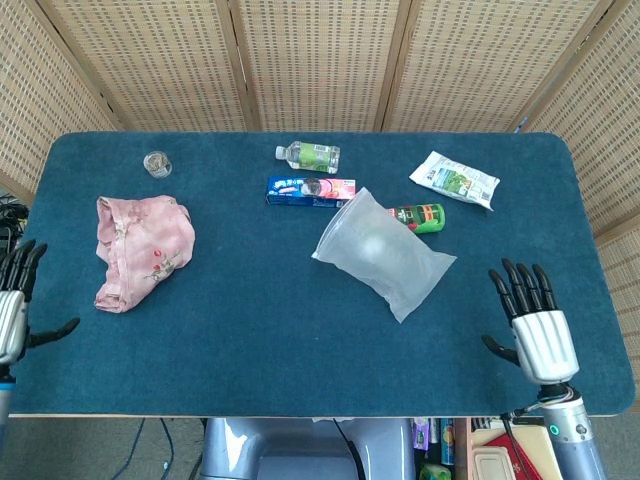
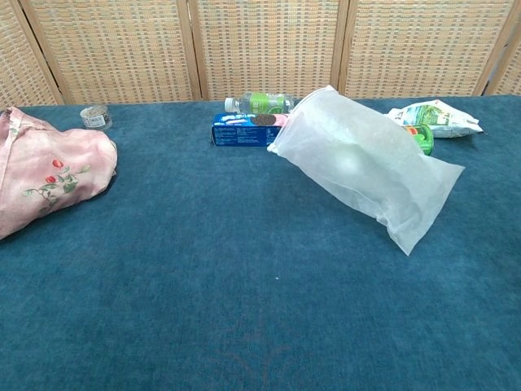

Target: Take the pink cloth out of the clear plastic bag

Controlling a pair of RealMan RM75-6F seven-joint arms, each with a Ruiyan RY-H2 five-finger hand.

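The pink cloth (image 1: 142,248) lies crumpled on the blue table at the left, also showing at the left edge of the chest view as the pink cloth (image 2: 49,175). The clear plastic bag (image 1: 384,254) lies empty and puffed near the table's middle right; in the chest view the clear plastic bag (image 2: 366,163) leans over the green can. My left hand (image 1: 14,305) hovers open at the table's front left edge, apart from the cloth. My right hand (image 1: 534,323) is open near the front right edge, apart from the bag. Neither hand shows in the chest view.
A blue box (image 1: 311,190) and a water bottle (image 1: 309,156) lie at the back centre. A green can (image 1: 418,217) lies behind the bag, a snack packet (image 1: 454,179) at the back right, a small tin (image 1: 157,163) at the back left.
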